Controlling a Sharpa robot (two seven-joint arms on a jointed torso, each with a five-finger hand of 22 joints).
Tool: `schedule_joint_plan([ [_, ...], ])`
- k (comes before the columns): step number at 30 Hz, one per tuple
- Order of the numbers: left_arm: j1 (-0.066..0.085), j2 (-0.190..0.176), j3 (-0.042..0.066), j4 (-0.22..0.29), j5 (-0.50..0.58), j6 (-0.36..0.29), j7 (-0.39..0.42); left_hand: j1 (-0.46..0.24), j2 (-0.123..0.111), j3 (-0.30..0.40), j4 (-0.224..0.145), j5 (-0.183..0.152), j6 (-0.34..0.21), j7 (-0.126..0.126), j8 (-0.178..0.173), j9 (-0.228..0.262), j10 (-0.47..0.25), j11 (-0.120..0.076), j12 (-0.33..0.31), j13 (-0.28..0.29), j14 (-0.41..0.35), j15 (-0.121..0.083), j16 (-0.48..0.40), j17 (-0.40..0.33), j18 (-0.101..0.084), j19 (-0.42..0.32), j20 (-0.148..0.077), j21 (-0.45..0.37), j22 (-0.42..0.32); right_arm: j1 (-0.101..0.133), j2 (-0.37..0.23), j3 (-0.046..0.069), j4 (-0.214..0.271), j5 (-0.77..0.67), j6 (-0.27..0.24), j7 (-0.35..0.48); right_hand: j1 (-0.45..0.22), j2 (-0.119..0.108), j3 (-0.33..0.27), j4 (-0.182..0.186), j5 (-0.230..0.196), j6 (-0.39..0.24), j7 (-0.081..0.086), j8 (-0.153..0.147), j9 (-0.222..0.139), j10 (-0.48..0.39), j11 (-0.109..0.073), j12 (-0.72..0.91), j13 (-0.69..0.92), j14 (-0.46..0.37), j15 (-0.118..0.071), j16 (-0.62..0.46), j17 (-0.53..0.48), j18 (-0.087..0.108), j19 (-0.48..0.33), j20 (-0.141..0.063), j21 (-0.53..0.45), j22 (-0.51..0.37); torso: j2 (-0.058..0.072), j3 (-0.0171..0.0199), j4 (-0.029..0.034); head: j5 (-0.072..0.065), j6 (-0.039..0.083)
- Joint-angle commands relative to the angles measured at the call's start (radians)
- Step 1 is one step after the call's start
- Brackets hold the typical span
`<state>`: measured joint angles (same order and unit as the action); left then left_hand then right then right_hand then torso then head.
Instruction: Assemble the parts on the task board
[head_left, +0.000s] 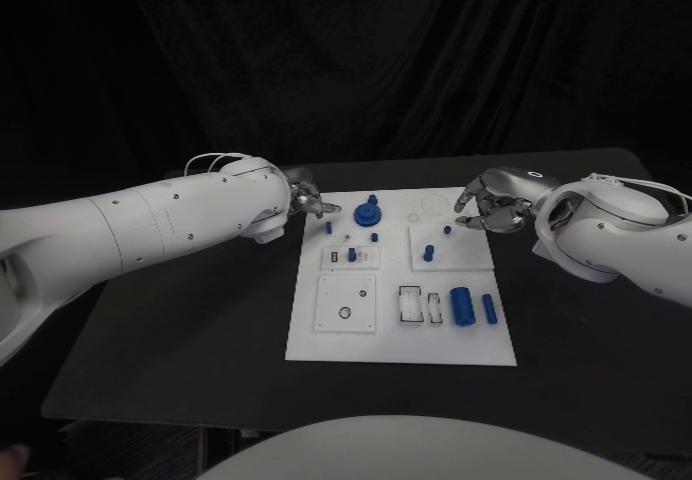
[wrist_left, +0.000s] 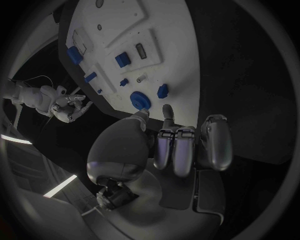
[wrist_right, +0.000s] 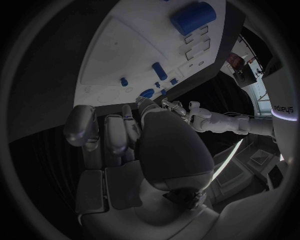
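Both hands sit at the far end of the white task board (head_left: 401, 345), holding nothing. Nearest the robot, toward 5 o'clock on the board, a large blue cylinder (head_left: 462, 305) and a slimmer blue peg (head_left: 489, 308) lie side by side. Further out, small blue parts stand around the board's middle. Beyond them, at 11 o'clock, a round blue gear (head_left: 369, 212) sits just beside the left hand (head_left: 307, 197), whose fingers are curled in over the board's far left edge. Right hand (head_left: 495, 207) hovers at 1 o'clock by the far right edge, fingers bent downward and loosely spread.
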<state>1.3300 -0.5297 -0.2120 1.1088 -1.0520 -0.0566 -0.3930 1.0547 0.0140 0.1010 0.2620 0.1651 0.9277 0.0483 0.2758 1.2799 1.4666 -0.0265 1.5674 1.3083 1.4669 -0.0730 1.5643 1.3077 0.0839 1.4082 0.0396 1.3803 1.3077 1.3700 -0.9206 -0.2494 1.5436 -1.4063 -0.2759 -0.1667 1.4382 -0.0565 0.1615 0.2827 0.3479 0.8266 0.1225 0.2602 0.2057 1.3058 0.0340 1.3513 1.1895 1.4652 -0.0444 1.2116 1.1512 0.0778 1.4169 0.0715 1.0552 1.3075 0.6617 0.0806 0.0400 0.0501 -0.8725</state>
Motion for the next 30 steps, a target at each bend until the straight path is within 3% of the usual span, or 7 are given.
schedule_joint_plan([
  [1,-0.005,0.004,0.001,-0.003,-0.001,0.014,0.02,0.004,0.007,-0.004,-0.005,0.004,0.001,0.005,-0.006,-0.002,0.104,0.01,0.003,0.262,0.104,0.005,0.006,0.263,-0.01,-0.003,0.003,-0.008,0.03,-0.002,-0.001,0.001,0.003,-0.006,-0.006,-0.007,-0.004,0.006,0.001,0.004,0.001,0.006,0.001,-0.004,-0.001,-0.008,0.001,-0.005,-0.001,0.001,0.007,-0.005,0.001,0.02,-0.007,-0.001,-0.006,0.131,-0.002,0.0011,0.0024,-0.001,0.0],
  [11,-0.021,0.015,0.001,-0.017,0.0,0.026,0.019,0.009,0.011,-0.004,-0.008,0.008,0.004,0.005,-0.008,-0.002,0.104,0.01,0.003,0.262,0.104,0.005,0.006,0.263,-0.01,-0.004,0.004,-0.009,0.029,-0.002,-0.002,0.001,0.004,-0.006,-0.003,-0.008,-0.004,0.006,0.001,0.004,0.001,0.006,0.001,-0.004,-0.001,-0.008,0.001,-0.005,-0.001,0.001,0.007,-0.005,0.001,0.02,-0.007,-0.001,-0.006,0.131,-0.001,-0.0003,0.0035,-0.002,0.0],
  [30,-0.037,0.028,0.001,-0.037,0.0,0.046,0.037,0.037,0.026,0.0,-0.027,0.042,0.0,0.007,-0.028,-0.004,0.104,0.012,0.003,0.262,0.104,0.008,0.006,0.263,-0.007,-0.014,0.006,-0.02,0.023,-0.002,-0.001,0.001,0.004,-0.006,0.004,-0.012,-0.004,0.007,0.003,0.002,0.006,0.006,0.001,-0.006,-0.002,-0.009,0.001,-0.01,-0.007,0.001,0.007,-0.009,-0.003,0.021,-0.009,-0.001,-0.011,0.129,-0.002,0.0006,0.0022,-0.006,0.0],
])
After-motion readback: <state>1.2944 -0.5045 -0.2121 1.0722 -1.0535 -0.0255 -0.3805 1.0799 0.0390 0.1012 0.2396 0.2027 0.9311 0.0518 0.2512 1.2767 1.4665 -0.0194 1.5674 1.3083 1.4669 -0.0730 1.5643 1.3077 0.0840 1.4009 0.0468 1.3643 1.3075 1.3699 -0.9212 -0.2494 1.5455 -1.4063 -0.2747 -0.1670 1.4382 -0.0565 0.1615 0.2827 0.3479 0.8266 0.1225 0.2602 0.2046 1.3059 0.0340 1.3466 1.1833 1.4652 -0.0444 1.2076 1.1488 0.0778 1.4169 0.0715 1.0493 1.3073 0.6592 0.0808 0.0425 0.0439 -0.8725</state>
